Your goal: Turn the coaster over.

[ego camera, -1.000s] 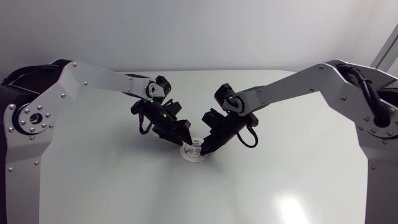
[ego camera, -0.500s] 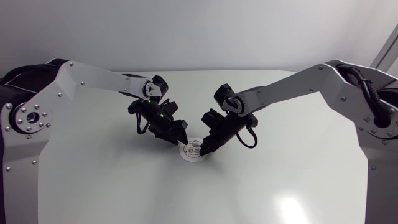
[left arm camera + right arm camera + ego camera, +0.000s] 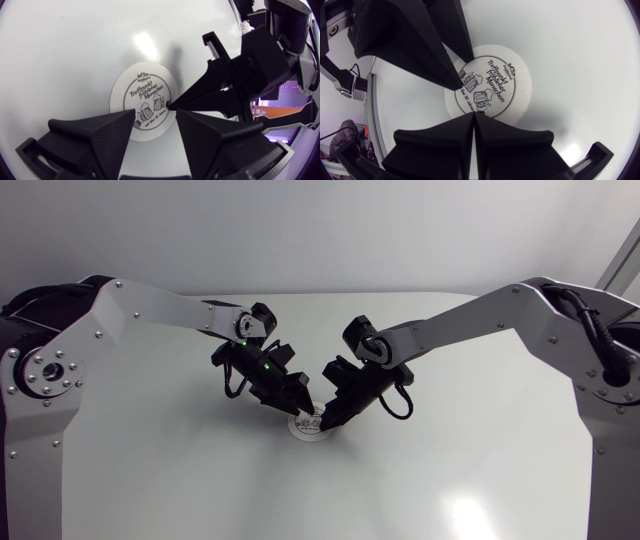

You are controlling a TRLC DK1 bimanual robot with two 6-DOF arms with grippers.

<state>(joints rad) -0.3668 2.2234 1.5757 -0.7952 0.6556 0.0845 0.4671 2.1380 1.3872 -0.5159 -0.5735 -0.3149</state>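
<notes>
Two matte black grippers meet over one small round white card coaster (image 3: 309,429) in the head view. It lies flat on the white table (image 3: 450,440), a little toward 6 o'clock from the table's middle. The left gripper (image 3: 299,408) comes at it from 10 o'clock and the right gripper (image 3: 328,421) from 2 o'clock, both tips at or over the disc. In the left wrist view the coaster (image 3: 131,90) sits just ahead of the left gripper (image 3: 156,114), whose broad fingers are spread with a clear gap. One fingertip (image 3: 127,117) overlaps the disc's near rim and the other lies just beside the rim; whether either touches cannot be told. Taking that near rim as 6 o'clock, the right gripper (image 3: 169,106) enters from 3 o'clock, its fingers pressed to one point resting on the printed face. The face shows black lettering arched over two drawn beer mugs, print side up. In the right wrist view the right gripper (image 3: 474,116) has its fingers clenched together, a thin seam between them, gripping nothing, with the tip at the near rim of the coaster (image 3: 507,82). From 10 o'clock the left gripper (image 3: 464,70) reaches in, one wedge tip on the disc's edge.
</notes>
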